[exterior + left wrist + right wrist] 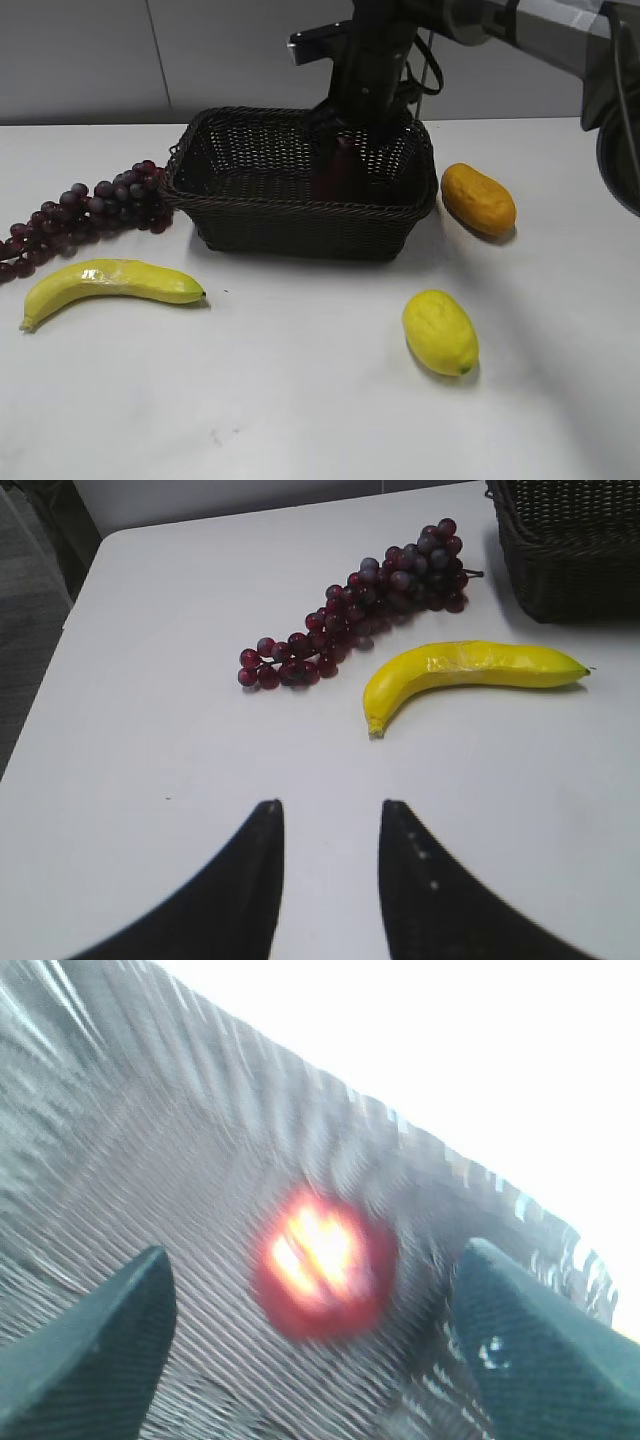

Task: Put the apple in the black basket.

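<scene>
The apple lay inside the black basket on its woven floor, between the widely parted jaws of the right gripper and clear of both. The left gripper hovered above the bench, its jaws narrowly apart and empty.

A dark purple-red grape bunch lies on the white counter, ahead of the left gripper and slightly to its right. A yellow banana lies just beside the grapes, nearer the gripper and further to its right, stem end pointing back toward the gripper. A yellow lemon and an orange-yellow mango-like fruit lie apart from each other on the counter, both well away from that gripper.
</scene>
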Robot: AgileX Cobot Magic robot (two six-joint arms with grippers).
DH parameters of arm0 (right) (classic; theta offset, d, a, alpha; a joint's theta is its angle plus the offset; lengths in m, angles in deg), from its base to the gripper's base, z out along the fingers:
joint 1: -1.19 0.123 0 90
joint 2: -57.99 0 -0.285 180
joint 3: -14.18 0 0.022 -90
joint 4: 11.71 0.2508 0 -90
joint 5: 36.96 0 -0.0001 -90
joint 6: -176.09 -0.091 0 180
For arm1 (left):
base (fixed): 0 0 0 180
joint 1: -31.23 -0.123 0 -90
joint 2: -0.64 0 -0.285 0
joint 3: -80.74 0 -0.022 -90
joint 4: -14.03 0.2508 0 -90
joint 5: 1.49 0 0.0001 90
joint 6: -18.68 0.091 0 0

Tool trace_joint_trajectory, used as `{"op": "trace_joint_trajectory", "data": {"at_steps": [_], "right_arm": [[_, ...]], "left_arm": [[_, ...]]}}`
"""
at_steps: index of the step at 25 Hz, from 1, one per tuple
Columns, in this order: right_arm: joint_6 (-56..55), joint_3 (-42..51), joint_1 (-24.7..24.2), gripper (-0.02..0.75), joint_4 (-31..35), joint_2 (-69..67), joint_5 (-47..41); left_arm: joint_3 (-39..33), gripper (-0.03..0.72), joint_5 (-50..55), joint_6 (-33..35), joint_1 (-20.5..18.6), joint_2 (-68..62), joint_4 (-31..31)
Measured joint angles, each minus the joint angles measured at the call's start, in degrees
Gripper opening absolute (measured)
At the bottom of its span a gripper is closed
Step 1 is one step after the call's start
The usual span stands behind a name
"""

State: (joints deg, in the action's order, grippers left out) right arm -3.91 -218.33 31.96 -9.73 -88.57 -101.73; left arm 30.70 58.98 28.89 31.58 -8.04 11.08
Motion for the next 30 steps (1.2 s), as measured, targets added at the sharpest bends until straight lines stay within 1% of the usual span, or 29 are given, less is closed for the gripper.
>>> {"op": "trace_joint_trajectory", "data": {"at_steps": [3, 6, 8, 10, 14, 16, 19, 24, 26, 30], "right_arm": [[-1.1, -5.5, 0.0, 0.659, 0.0, 0.0, -3.8], [-2.5, -11.9, 0.1, 0.659, 0.3, 0.0, -4.3], [-3.8, -15.0, 0.1, 0.653, 1.7, 0.4, -4.4], [-4.3, -16.2, 0.1, 0.623, 4.1, 1.5, -4.4], [-4.6, -15.7, 0.1, 0.538, 9.2, 5.2, -4.4], [-4.5, -14.3, 0.1, 0.516, 10.9, 7.9, -4.6], [-3.6, -10.4, 0.1, 0.505, 11.9, 12.9, -4.6], [0.0, 0.7, 0.1, 0.503, 12.1, 22.9, -4.6], [1.0, 6.0, 0.1, 0.522, 11.6, 26.9, -4.6], [0.0, 18.7, 0.1, 0.593, 7.0, 35.1, -4.6]], "left_arm": [[0.0, 0.237, 0.0, 0.0, 0.0, 0.0, 0.0], [0.0, 0.237, 0.0, 0.0, 0.0, 0.0, 0.0], [0.0, 0.237, 0.0, 0.0, 0.0, 0.0, 0.0], [0.0, 0.237, 0.0, 0.0, 0.0, 0.0, 0.0], [0.0, 0.237, 0.0, 0.0, 0.0, 0.0, 0.0], [0.0, 0.237, 0.0, 0.0, 0.0, 0.0, 0.0], [0.0, 0.237, 0.0, 0.0, 0.0, 0.0, 0.0], [0.0, 0.237, 0.0, 0.0, 0.0, 0.0, 0.0], [0.0, 0.237, 0.0, 0.0, 0.0, 0.0, 0.0], [0.0, 0.237, 0.0, 0.0, 0.0, 0.0, 0.0]]}}
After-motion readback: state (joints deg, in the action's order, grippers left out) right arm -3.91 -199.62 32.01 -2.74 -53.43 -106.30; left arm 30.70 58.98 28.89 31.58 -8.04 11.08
